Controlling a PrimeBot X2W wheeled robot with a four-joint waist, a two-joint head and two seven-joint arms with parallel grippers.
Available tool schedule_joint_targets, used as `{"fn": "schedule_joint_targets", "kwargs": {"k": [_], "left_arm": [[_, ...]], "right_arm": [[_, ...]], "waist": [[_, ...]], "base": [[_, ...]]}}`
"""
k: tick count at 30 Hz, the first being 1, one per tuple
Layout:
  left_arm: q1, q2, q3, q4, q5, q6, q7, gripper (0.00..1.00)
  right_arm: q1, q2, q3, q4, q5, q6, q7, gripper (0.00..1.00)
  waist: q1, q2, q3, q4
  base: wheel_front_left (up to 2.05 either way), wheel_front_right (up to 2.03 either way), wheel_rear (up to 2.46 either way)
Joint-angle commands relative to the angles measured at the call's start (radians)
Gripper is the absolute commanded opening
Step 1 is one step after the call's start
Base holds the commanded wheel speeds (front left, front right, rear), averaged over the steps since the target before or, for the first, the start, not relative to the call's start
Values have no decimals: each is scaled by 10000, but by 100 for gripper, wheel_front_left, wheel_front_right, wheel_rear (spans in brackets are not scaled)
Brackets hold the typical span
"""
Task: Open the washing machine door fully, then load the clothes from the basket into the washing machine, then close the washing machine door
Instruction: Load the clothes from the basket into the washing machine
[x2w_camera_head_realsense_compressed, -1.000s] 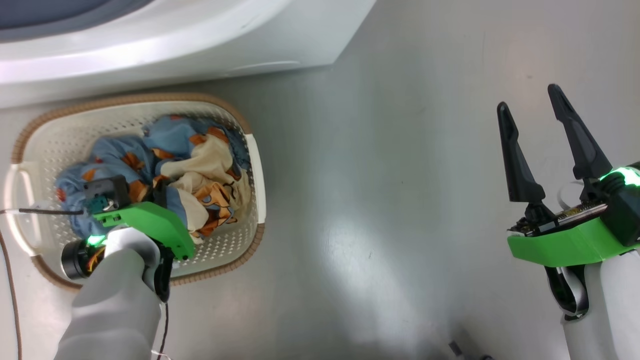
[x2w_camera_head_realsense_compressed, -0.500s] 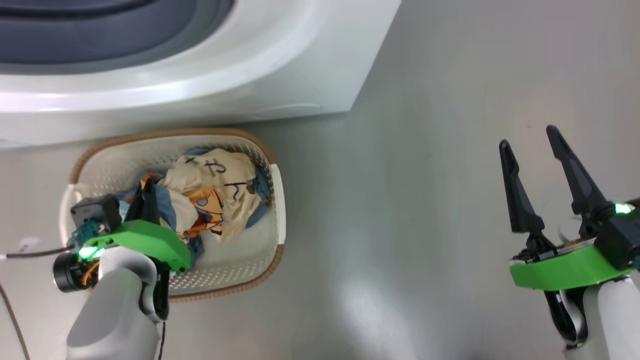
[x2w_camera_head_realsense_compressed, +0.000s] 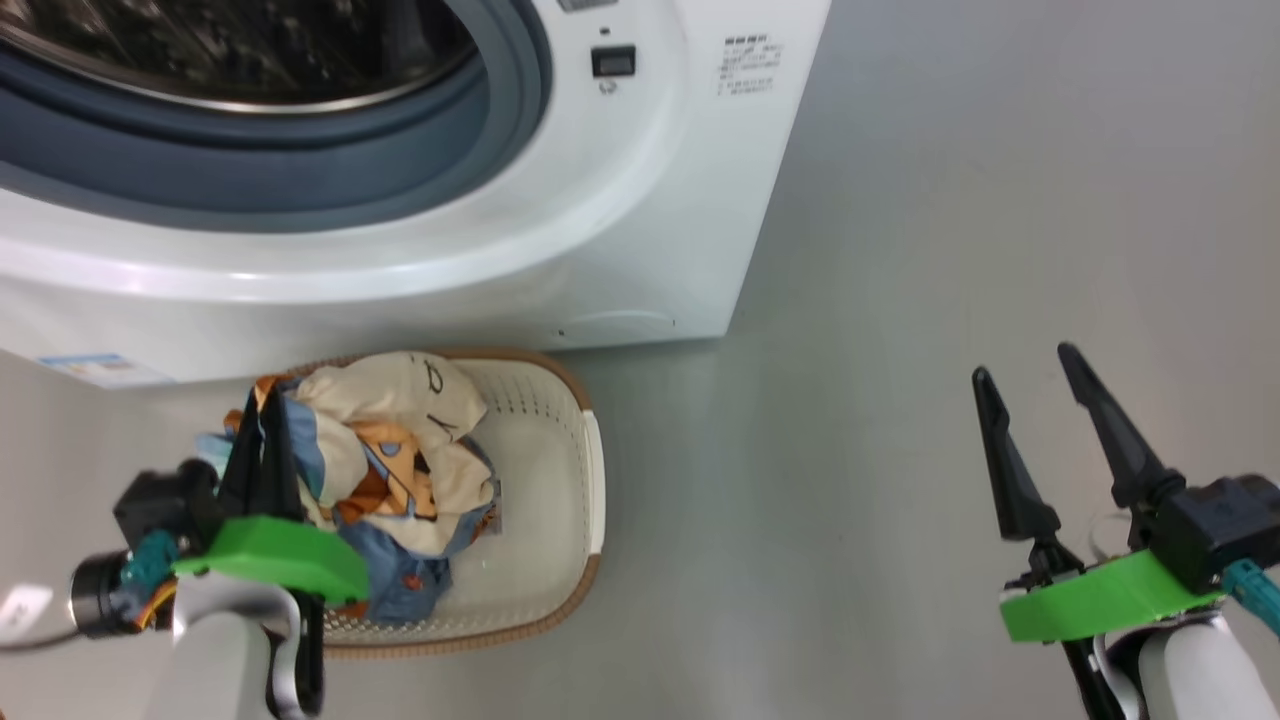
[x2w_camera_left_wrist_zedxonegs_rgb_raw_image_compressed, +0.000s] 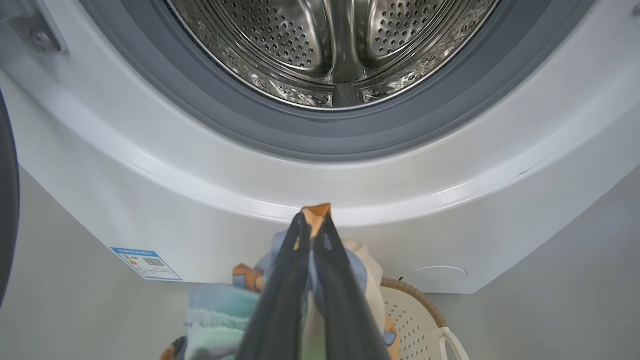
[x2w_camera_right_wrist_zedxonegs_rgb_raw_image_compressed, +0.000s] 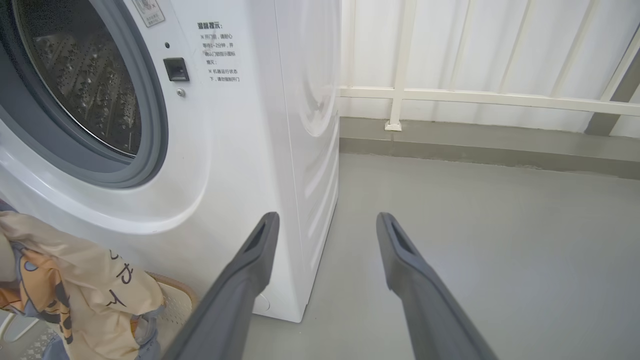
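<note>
My left gripper (x2w_camera_head_realsense_compressed: 264, 392) is shut on a bunch of the clothes (x2w_camera_head_realsense_compressed: 400, 470), blue and cream fabric with orange prints. The bunch hangs lifted above the cream basket (x2w_camera_head_realsense_compressed: 545, 560), which stands on the floor against the washing machine (x2w_camera_head_realsense_compressed: 620, 200). In the left wrist view the closed fingers (x2w_camera_left_wrist_zedxonegs_rgb_raw_image_compressed: 312, 217) pinch orange fabric just below the open steel drum (x2w_camera_left_wrist_zedxonegs_rgb_raw_image_compressed: 330, 45), with clothes (x2w_camera_left_wrist_zedxonegs_rgb_raw_image_compressed: 220, 310) and the basket (x2w_camera_left_wrist_zedxonegs_rgb_raw_image_compressed: 415, 315) beneath. The door's dark rim (x2w_camera_left_wrist_zedxonegs_rgb_raw_image_compressed: 6, 200) shows at the left edge. My right gripper (x2w_camera_head_realsense_compressed: 1025, 362) stands open and holds nothing, over bare floor to the right.
Grey floor (x2w_camera_head_realsense_compressed: 900, 250) stretches right of the machine. A white railing and wall (x2w_camera_right_wrist_zedxonegs_rgb_raw_image_compressed: 475, 95) close off the far side. A blue energy label (x2w_camera_left_wrist_zedxonegs_rgb_raw_image_compressed: 145, 262) sits low on the machine's front. My right gripper (x2w_camera_right_wrist_zedxonegs_rgb_raw_image_compressed: 326, 217) points past the machine's corner (x2w_camera_right_wrist_zedxonegs_rgb_raw_image_compressed: 300, 200).
The head camera has tilted up, bringing the drum opening into view. My left gripper has risen with the clothes, lifting them out of the basket. The right gripper stays open.
</note>
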Motion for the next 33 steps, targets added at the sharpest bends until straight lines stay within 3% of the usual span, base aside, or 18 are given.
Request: {"fn": "schedule_joint_targets", "kwargs": {"k": [1,9,21,33], "left_arm": [[285,226,376,-494,186,30,-121,0],[1696,216,477,-1919,766,-69,-122,0],[3173,342,349,-2833,858,-14,-18,0],[3798,400,165,-3509,805,78,348,0]], "right_arm": [[255,-9,270,-167,-81,16,-46,100],[823,133,400,78,-115,16,-46,100],[1594,351,517,244,-172,16,-46,100],[1940,508,506,195,-284,16,-46,100]], "waist": [[0,0,-645,97],[0,0,-1662,175],[0,0,-2822,178],[0,0,-3208,173]], "base": [[0,0,0],[0,0,0],[0,0,0],[0,0,0]]}}
